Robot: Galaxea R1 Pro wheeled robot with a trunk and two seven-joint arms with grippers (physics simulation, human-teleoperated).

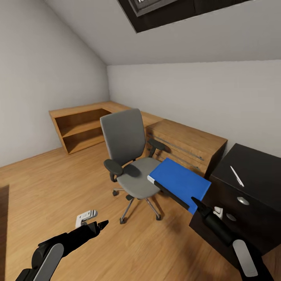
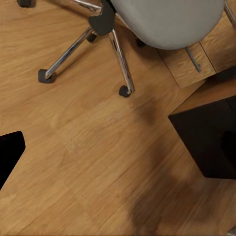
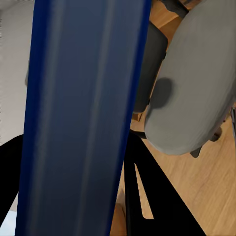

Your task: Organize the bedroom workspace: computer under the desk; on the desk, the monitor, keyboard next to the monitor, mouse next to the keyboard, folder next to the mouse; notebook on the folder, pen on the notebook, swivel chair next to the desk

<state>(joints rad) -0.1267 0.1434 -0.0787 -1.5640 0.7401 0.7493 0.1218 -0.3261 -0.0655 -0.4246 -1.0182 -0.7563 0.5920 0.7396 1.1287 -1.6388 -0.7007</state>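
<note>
One flat blue folder [image 1: 181, 182], seemingly claw-pinched [image 1: 195, 201].

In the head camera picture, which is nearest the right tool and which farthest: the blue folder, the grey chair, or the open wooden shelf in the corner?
1. The folder: held in the right tool, between chair and black desk.
2. The swivel chair: just behind the folder, mid-room.
3. The open wooden shelf: far left corner, against the wall.
</note>
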